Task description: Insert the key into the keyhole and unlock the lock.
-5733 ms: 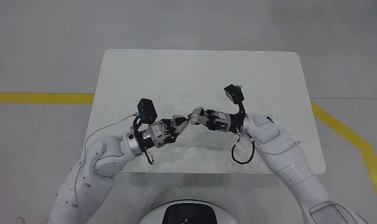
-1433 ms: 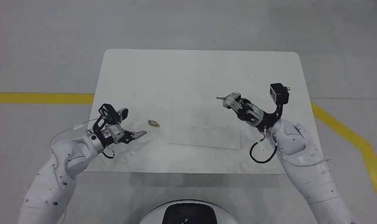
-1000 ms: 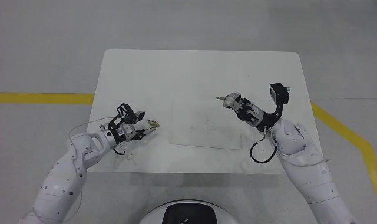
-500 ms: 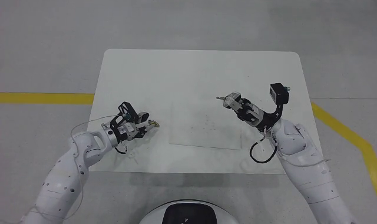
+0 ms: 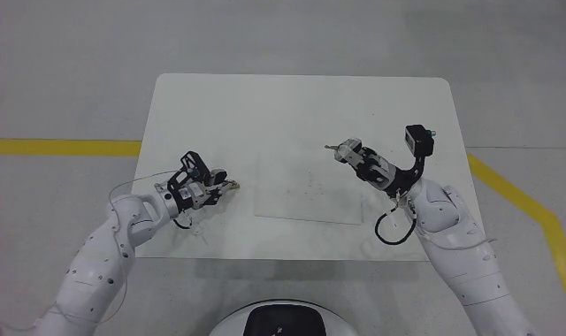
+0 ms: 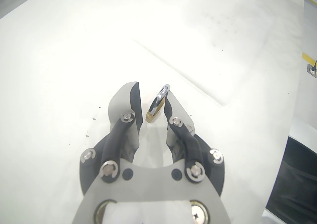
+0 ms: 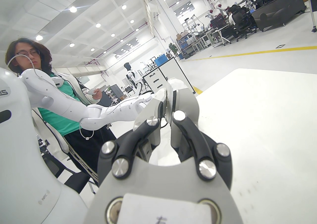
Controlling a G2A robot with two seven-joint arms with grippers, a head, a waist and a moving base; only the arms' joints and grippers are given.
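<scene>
Top view has the white table across the middle of the frame, with a thin pale sheet lying flat on it just below centre. Both arms come in from the lower corners.

At the left of the frame, near the table's left edge and left of the sheet, the left gripper sits low over the surface. Its fingers are spread apart, one on each side of the lock. The left wrist view shows this small padlock, with a brass body and a chrome shackle, standing on edge on the table between the pads. It leans against one pad, and a gap shows on the other side.

At the right of centre, above the sheet's upper right corner, the right gripper is raised off the table with its fingers clenched on the key. The thin metal tip pokes out toward the left of the frame, well apart from the lock.
</scene>
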